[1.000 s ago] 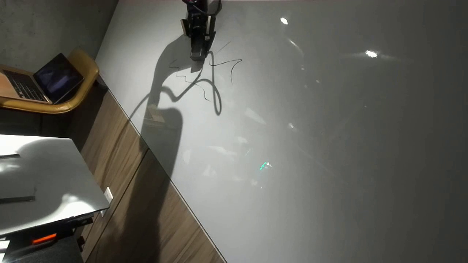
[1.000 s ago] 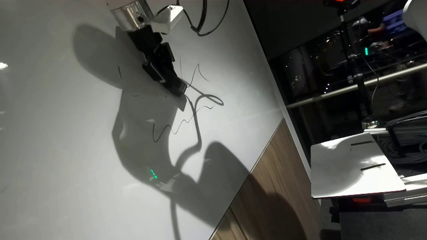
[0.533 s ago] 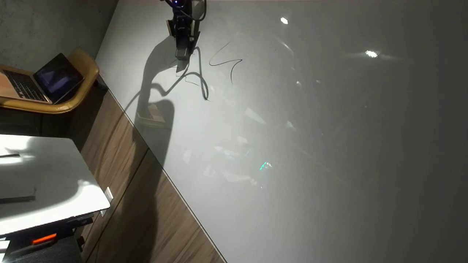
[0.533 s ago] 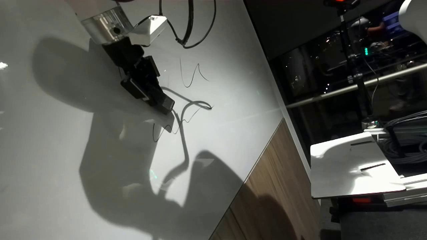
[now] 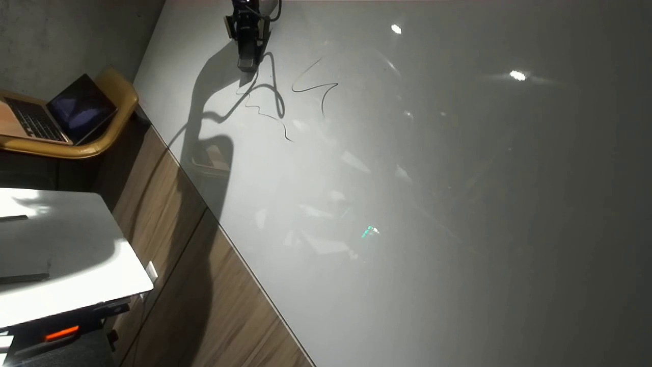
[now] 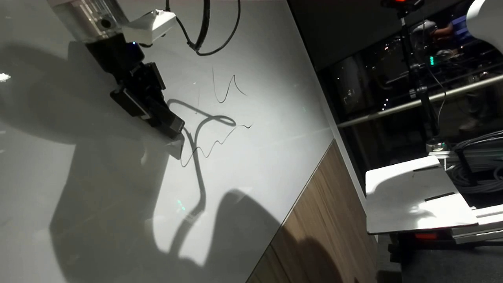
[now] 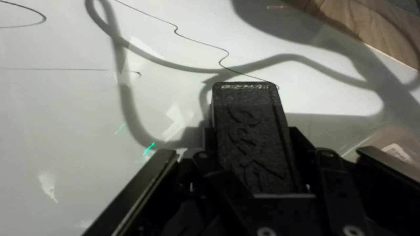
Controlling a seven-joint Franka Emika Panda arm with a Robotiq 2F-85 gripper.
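My gripper is shut on a black block-shaped eraser with raised lettering, its fingers pressed along both sides. In both exterior views the eraser points out from the gripper over a glossy white board. Its shadow falls close to its tip; whether it touches the board I cannot tell. Near the tip runs a thin wavy dark line, whose near end meets the eraser's end in the wrist view. A curved dark line lies apart from it, and a straight faint line shows too.
Wood panelling borders the board along a slanted edge. A laptop rests on a tan chair, and a grey-white tabletop stands nearby. A cable loops beside the wrist. Arm shadows and light glare cross the board.
The gripper has moved left in both exterior views with the eraser still held, and lower in the view with the white wrist camera. The curved line and the wavy line are now less covered.
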